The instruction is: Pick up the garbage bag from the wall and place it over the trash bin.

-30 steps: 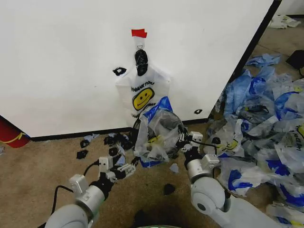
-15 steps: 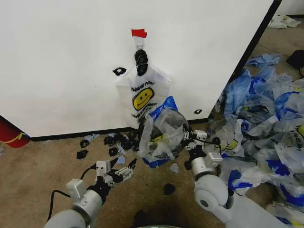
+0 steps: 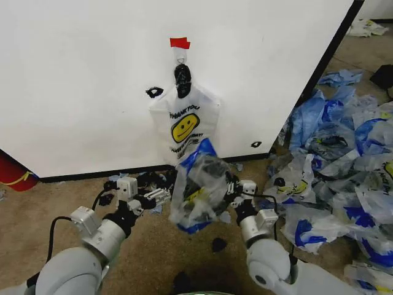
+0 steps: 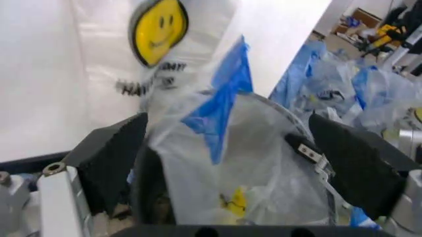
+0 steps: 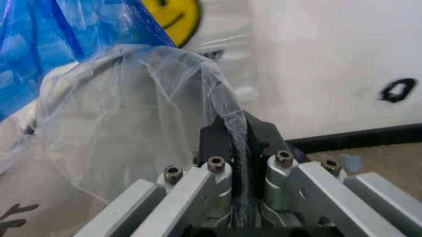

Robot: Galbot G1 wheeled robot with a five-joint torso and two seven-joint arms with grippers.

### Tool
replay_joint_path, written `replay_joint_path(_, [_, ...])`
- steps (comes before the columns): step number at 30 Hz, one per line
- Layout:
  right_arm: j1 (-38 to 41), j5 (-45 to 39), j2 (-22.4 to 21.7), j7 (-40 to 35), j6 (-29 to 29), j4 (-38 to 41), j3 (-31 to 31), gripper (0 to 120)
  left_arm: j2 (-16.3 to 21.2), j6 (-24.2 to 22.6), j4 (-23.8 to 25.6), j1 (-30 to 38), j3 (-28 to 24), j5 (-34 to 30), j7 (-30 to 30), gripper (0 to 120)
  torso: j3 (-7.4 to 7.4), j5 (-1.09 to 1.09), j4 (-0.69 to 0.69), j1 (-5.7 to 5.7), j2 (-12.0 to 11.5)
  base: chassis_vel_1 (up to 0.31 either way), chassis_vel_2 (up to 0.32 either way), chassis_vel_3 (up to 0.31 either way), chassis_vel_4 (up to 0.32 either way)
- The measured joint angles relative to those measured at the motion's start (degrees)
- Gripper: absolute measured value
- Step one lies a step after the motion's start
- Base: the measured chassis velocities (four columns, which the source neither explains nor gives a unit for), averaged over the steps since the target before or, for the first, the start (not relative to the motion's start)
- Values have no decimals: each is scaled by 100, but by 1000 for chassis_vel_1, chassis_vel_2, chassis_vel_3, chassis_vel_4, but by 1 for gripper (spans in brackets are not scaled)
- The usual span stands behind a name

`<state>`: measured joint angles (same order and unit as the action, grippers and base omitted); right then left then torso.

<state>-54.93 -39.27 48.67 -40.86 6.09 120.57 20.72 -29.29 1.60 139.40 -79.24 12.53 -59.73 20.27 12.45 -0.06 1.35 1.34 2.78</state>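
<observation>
The garbage bag, thin and translucent with blue patches, hangs low in front of the wall. My right gripper is shut on a gathered fold of it. My left gripper is open at the bag's other side, and the plastic lies between its black fingers. A dark round rim shows through the plastic; it looks like the trash bin's, and the rest of the bin is hidden. A bunch of smiley bags hangs from the hook under the red tape.
A heap of blue and white bags covers the floor on the right. Black scraps lie on the carpet by the wall's base strip. A red object sits at the far left.
My left gripper has risen and moved forward to the bag's left side. My right gripper has carried the bag a little to the left.
</observation>
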Motion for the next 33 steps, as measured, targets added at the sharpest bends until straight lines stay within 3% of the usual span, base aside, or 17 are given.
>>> replay_joint_path(6, [191,-82,-140,13,-38,140,342,1,13,-36,-212,56,-150,-5,-169,97,0,0,0,0,0,0,0,0,0])
replay_joint_path(27, [158,-46,-107,81,-39,276,437,1,-128,36,-554,41,-227,96,-257,94,0,0,0,0,0,0,0,0,0])
replay_joint_path(33, [139,-36,-89,89,-37,265,395,1,-168,51,-602,45,-237,124,-258,72,0,0,1,0,0,0,0,0,0])
